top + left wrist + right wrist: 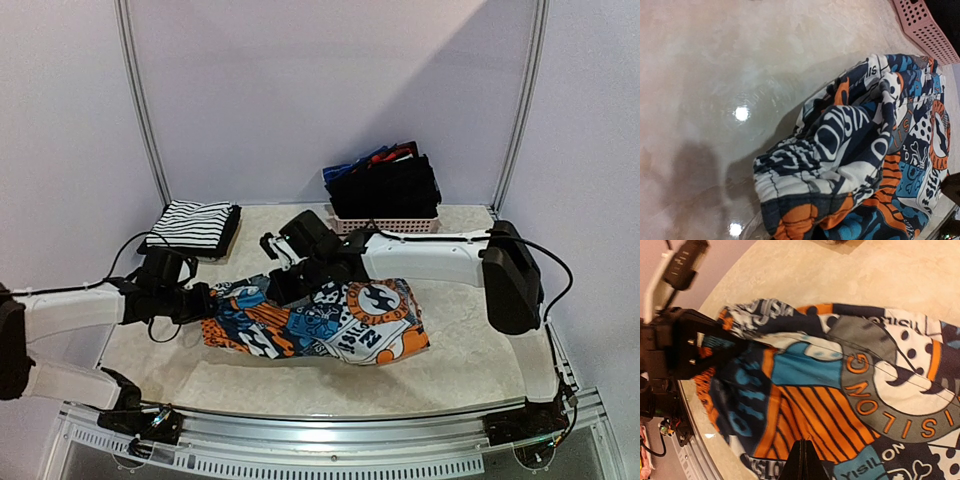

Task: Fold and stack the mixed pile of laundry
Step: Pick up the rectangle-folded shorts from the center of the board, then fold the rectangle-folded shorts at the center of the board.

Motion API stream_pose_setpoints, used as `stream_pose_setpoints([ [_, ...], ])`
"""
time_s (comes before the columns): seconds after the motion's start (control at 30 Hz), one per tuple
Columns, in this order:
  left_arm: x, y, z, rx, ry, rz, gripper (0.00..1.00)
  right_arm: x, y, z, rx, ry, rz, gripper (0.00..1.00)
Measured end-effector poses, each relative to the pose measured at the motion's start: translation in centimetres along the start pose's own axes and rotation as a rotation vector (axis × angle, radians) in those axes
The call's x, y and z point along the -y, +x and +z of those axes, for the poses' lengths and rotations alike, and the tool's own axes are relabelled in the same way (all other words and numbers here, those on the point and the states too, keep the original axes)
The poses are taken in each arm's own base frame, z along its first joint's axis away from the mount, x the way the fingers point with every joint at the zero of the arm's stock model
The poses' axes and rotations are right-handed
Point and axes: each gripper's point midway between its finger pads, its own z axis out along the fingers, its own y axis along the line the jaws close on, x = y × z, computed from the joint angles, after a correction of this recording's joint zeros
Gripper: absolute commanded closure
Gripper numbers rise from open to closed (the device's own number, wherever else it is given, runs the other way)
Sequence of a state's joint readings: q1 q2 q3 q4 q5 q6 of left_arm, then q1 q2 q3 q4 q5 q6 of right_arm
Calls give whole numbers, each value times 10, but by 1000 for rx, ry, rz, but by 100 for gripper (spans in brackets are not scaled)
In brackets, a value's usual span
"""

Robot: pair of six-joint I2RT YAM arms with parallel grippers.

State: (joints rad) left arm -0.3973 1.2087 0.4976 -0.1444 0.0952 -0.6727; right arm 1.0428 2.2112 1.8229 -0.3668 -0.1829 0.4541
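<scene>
A garment with a busy blue, orange, white and black graphic print (320, 320) lies spread across the middle of the table. My left gripper (197, 302) is shut on its bunched left end, and the cloth (840, 165) hides the fingers in the left wrist view. At the garment's upper edge, my right gripper (287, 287) is shut; its black fingertips (804, 450) meet where the orange stripes (830, 415) pucker together. A folded white garment with thin black stripes (190, 225) lies at the back left. Black clothes with bits of blue and red (385, 180) fill the basket.
The pink latticed basket (385, 224) stands at the back centre, and its corner (925, 25) shows in the left wrist view. The left arm's black wrist (685, 340) sits close to the right gripper. Metal frame posts rise at the back corners.
</scene>
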Motion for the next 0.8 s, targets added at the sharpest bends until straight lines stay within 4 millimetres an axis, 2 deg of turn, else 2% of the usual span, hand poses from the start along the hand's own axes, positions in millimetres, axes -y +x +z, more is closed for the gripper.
stream_pose_setpoints([
  [0.17,-11,-9,-42,76,-78,14,100,16,23,10,-61,47,26,97],
  [0.33,-5,-30,-73,129,-114,31,100,36,49,13,-118,117,49,96],
  [0.43,0,-37,-79,130,-117,38,100,42,63,10,-155,145,62,96],
  [0.57,8,-38,-76,97,-126,55,100,38,67,11,-165,143,62,96],
  [0.8,45,-56,-79,89,-93,84,100,15,71,18,-177,68,68,96],
])
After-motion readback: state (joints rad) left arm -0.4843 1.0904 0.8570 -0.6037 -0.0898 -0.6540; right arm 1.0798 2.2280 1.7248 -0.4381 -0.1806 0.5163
